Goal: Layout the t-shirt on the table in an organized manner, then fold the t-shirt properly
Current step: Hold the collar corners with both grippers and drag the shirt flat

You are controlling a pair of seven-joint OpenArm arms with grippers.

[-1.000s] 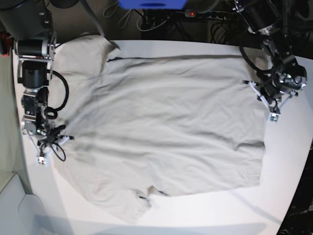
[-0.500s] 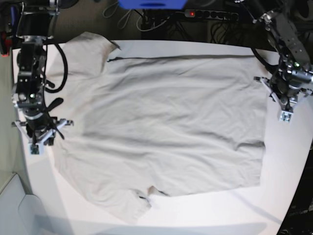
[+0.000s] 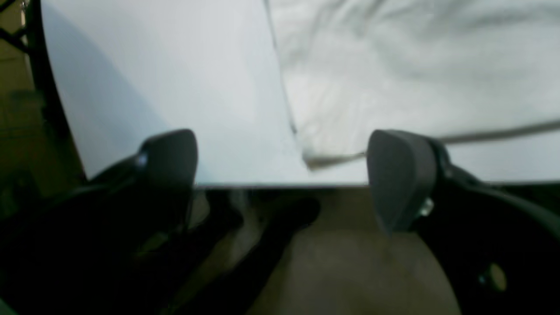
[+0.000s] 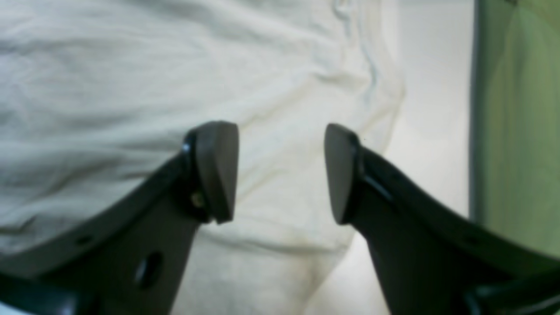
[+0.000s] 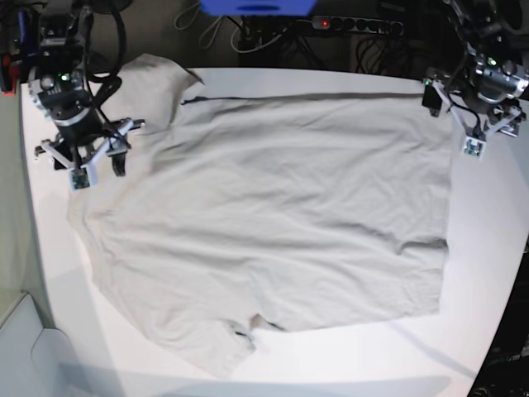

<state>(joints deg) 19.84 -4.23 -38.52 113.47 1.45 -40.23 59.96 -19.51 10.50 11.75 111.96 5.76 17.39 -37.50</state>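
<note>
The t-shirt (image 5: 273, 223) lies spread flat on the table (image 5: 496, 231), covering most of its surface. Its nearest edge ends in a sleeve (image 5: 211, 347) close to the near table rim, with the collar area beside it. The body of the cloth runs across the middle with shallow wrinkles, and its hem (image 5: 446, 207) runs down the right of the base view. A second sleeve (image 5: 153, 78) lies at the far left corner.

The right gripper (image 5: 83, 161) hangs over the shoulder area of the cloth at the left of the base view. Its fingers (image 4: 216, 170) stand wide apart with nothing between them; the wrist view shows cloth beneath and bare table beyond the cloth edge.

The left gripper (image 5: 475, 124) sits at the far right corner, above the table rim. Its fingers (image 3: 400, 179) are spread wide and empty; a corner of the t-shirt lies just beyond them.

Behind the table runs a power strip (image 5: 355, 25) among cables.
</note>
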